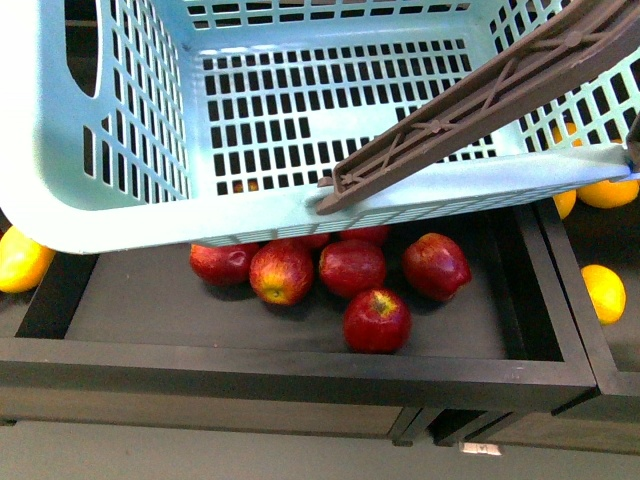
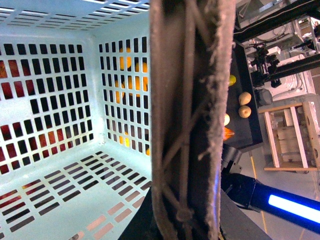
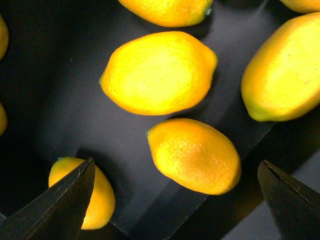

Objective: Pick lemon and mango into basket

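Basket [image 1: 120, 200] hangs tilted over the red apples [image 1: 352, 268], our right gripper [image 3: 176, 165] has jaws spread wide over a lemon [image 3: 195, 156] in the right tray [image 1: 578, 300], and we can't tell for the left gripper [image 2: 186, 227].

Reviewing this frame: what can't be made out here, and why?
1. The left gripper: in the left wrist view the brown handle fills the middle, so the grip of its fingers is hidden.
2. The possible mango: in the right wrist view the picture edge cuts it off, so its length is unseen.
3. Front view: the basket covers the back of the black tray and part of the yellow fruit.
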{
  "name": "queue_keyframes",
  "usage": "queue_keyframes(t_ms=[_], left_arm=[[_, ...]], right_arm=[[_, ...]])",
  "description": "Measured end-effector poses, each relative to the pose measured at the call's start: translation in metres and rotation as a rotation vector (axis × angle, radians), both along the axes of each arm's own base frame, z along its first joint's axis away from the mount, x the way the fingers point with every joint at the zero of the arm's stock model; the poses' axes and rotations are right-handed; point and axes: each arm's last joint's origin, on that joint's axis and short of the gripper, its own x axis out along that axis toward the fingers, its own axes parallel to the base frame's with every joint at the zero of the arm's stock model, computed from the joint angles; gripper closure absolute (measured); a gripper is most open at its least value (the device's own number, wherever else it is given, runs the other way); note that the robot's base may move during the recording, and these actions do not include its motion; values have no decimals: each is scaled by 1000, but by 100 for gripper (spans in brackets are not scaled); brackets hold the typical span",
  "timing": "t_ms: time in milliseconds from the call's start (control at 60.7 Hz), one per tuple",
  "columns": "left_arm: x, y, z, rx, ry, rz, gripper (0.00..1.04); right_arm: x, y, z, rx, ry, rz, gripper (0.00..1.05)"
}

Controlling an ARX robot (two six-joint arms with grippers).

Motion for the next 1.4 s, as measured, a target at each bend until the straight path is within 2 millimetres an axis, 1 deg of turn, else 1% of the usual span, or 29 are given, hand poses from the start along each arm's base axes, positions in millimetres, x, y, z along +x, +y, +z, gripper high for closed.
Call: queue_keyframes(t_ms=[231,412,659,807,1054,1350,1383,1400], left_arm=[[0,0,0,0,0,1,98],[0,0,0,-1,1,-1,98],[0,0,0,0,0,1,98],[0,0,0,0,0,1,98],[0,0,0,-1,0,0,99],[0,0,0,0,0,1,98],[0,0,0,0,0,1,98],[0,0,0,0,0,1,98]], right_arm=[[27,-5,-7,32,-17,-41,9],[42,-6,-14,68,-25,-75,9],[48,-4,-22,81,-10,-116,9],[52,-9,-28,71,-1,-139,9],[58,-17,-43,58,17,-173,9],[70,-20,-48,46,19,-168,9],[70,-20,-48,45,20,-166,9],[70,-18,-48,43,22,-164,12]])
